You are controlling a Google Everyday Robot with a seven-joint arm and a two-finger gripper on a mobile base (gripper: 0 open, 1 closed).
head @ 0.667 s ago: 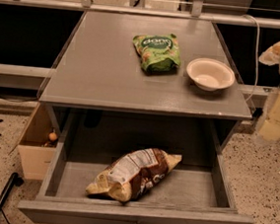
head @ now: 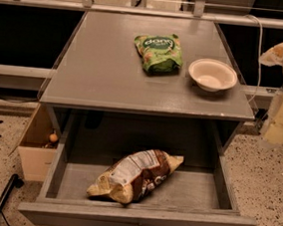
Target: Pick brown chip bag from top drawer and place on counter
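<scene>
The brown chip bag (head: pixel 135 177) lies on its side in the open top drawer (head: pixel 136 217), white label panel facing up and pale yellow ends pointing left-front and right-back. The drawer is pulled fully out below the counter (head: pixel 105 76). My gripper (head: pixel 282 121) shows as blurred pale yellow parts at the right edge of the view. It hangs beside the cabinet's right side, above and to the right of the drawer, well apart from the bag, and nothing shows in it.
A smaller green bag (head: pixel 158 51) and a white bowl (head: pixel 212 75) sit on the back right of the counter. A cardboard box (head: pixel 37 147) stands on the floor left of the drawer. A white cable (head: pixel 259 51) hangs at the right.
</scene>
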